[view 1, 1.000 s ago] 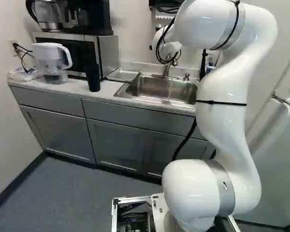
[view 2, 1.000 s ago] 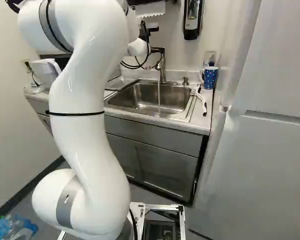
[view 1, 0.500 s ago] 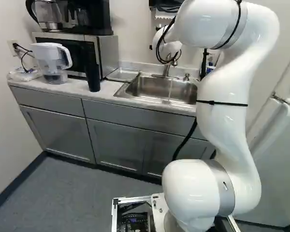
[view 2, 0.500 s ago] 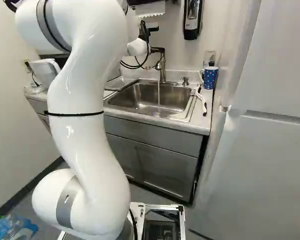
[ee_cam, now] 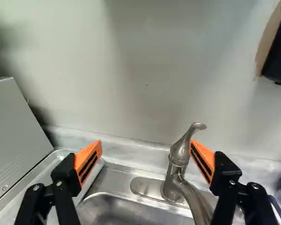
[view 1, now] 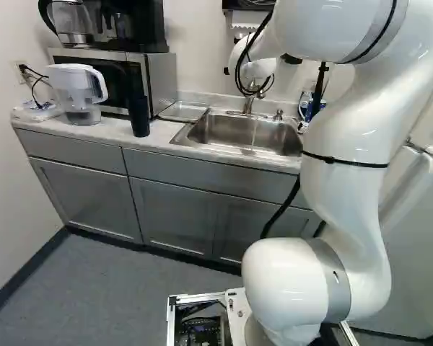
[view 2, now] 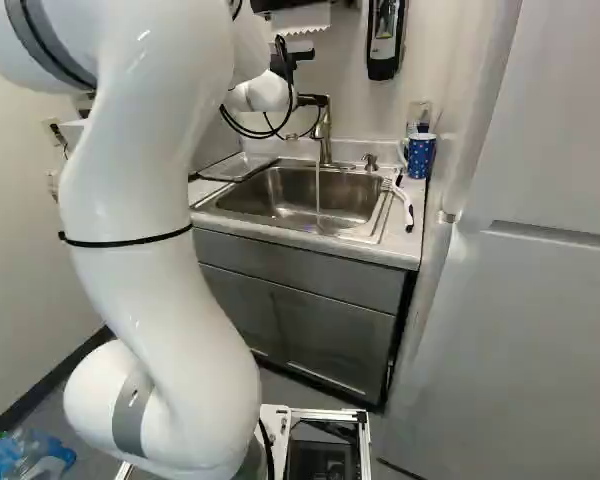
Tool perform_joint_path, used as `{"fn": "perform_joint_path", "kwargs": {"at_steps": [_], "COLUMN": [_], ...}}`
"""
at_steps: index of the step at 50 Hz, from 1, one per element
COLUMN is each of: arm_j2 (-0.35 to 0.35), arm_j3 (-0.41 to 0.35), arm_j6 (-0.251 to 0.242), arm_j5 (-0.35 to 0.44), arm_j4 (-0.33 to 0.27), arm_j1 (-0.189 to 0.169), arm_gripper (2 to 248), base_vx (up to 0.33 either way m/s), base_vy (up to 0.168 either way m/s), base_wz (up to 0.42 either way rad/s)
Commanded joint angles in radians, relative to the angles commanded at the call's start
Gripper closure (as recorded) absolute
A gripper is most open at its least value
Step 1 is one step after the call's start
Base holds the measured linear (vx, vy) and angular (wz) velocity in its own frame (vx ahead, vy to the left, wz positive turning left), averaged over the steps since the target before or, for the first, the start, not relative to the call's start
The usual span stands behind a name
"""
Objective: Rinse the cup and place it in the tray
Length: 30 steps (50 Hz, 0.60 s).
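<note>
Claw (view 2: 307, 100): one, black, two fingers with orange pads (ee_cam: 88, 161), standing wide apart with nothing clamped between them. Carried in front of the wall, over the rear of the sink. In the wrist view the finger farther from the tray overlaps the faucet handle; contact cannot be told.

Cup (view 2: 421, 156): one, blue with white dots, handled, upright on the worktop (view 1: 115, 131) at its right-hand corner, right of the sink, well apart from the claw.

Tray (view 1: 184, 111): one, shallow, metal, lying between the microwave and the sink.

Sink (view 2: 300, 182): one, steel, rectangular, set into the worktop.

Faucet (view 2: 326, 150): one, brushed metal, upright at the rear edge of the sink; a thin stream of water (view 2: 318, 188) falls from it into the basin.

Brush (view 2: 407, 212): one, black and white, lying on the worktop beside the sink, near the cup.

Tumbler (view 1: 138, 117): one, black, upright, left of the tray.

Pitcher (view 1: 76, 90): one, clear and white, handled, in front of the microwave (view 1: 159, 83).

Coffee maker (view 1: 141, 25): one, black, standing on top of the microwave.

Dispenser (view 2: 383, 40): one, black-framed, wall-mounted, above and right of the faucet.
</note>
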State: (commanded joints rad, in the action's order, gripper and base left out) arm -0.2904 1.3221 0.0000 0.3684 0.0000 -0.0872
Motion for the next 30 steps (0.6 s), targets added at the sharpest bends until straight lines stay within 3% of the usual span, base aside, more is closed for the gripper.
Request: {"fn": "perform_joint_path", "kwargs": {"at_steps": [30], "arm_j2": [0.151], "arm_j3": [-0.168], "arm_j6": [0.000], "arm_j5": [-0.003], "arm_j4": [0.000], "arm_j1": [-0.030], "arm_gripper": [3], "base_vx": [0.000], "base_vy": [0.000], "base_wz": [0.000]}}
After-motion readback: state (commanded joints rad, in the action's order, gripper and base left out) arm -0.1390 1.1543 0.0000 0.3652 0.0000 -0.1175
